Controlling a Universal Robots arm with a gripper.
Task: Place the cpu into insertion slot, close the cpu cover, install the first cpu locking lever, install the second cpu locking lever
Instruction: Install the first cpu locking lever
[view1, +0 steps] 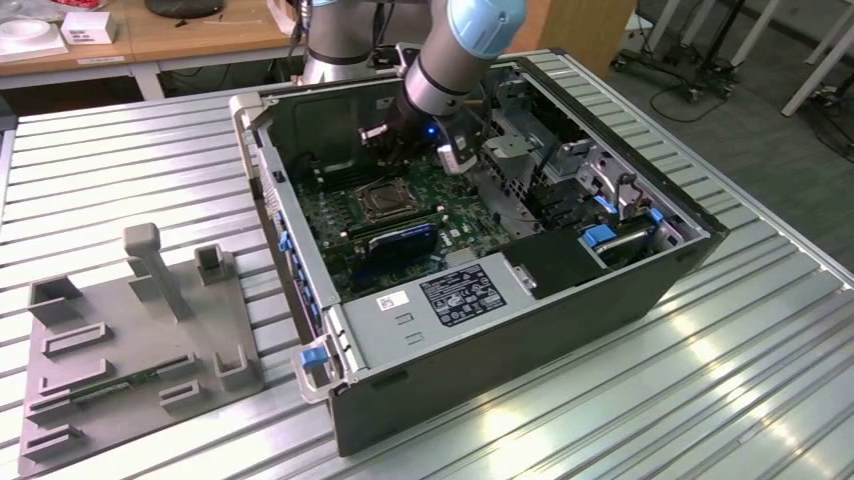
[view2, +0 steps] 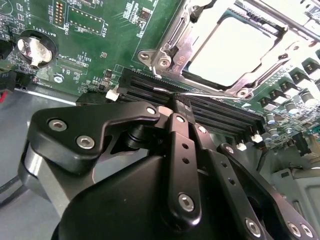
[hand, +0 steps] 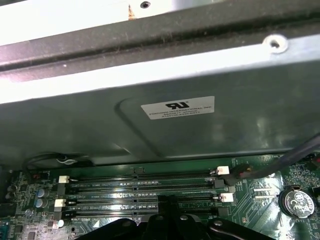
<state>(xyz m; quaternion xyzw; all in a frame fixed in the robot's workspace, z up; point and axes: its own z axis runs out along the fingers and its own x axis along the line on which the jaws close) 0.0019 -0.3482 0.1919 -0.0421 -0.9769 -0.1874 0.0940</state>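
The cpu (view2: 235, 50), with a pale metal top, lies in the insertion slot (view1: 380, 203) on the green board. The silver cpu cover (view2: 175, 47) is down around the cpu, which shows through its window. A thin silver locking lever (view2: 212, 93) runs along the socket's edge beside the memory slots. My gripper (view2: 180, 100) is shut, its fingertips pressed together right at that lever rod, above the black memory slots (hand: 145, 187). In the exterior view the gripper (view1: 387, 140) hangs inside the open case, just beyond the socket.
The open computer case (view1: 400, 330) lies on a ribbed metal table. A case wall (hand: 165, 125) rises close behind the memory slots. A coin battery (view2: 34, 47) sits on the board. A drive cage (view1: 534, 150) stands at the exterior view's right, a grey fixture (view1: 134, 330) at its left.
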